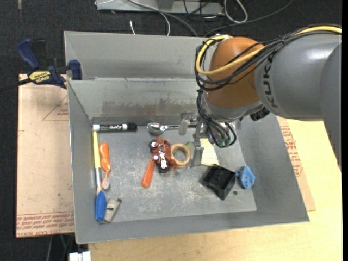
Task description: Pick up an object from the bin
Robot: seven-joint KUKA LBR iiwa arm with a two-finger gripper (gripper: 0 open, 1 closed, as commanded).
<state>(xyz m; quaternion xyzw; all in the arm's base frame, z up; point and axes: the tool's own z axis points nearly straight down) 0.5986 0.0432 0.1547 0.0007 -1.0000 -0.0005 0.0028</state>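
Nearest the front edge of the bin [163, 230], the blue end of a brush is noted in the left front corner. A black block [218, 181] and a small blue piece [247, 177] lie toward the right front.

Further in, about the middle of the floor, a tan ring of tape [179, 154] is found lying flat, hole upward. It lies close against a red and black cluster [160, 154] on its left. The hand [197, 145] is positioned just over the ring's right rim. How far it is open cannot be told, and nothing is seen held in it.

The ring is judged light, stiff and fairly smooth on its outer face. A hold across its wall is advised, on the right side, clear of the cluster. Being round, it has no long axis and points nowhere; only the axis of its hole, standing upright, is of note.

Along the back wall a black marker [114, 127] and a metal spoon [157, 128] are recorded, both lying lengthwise.
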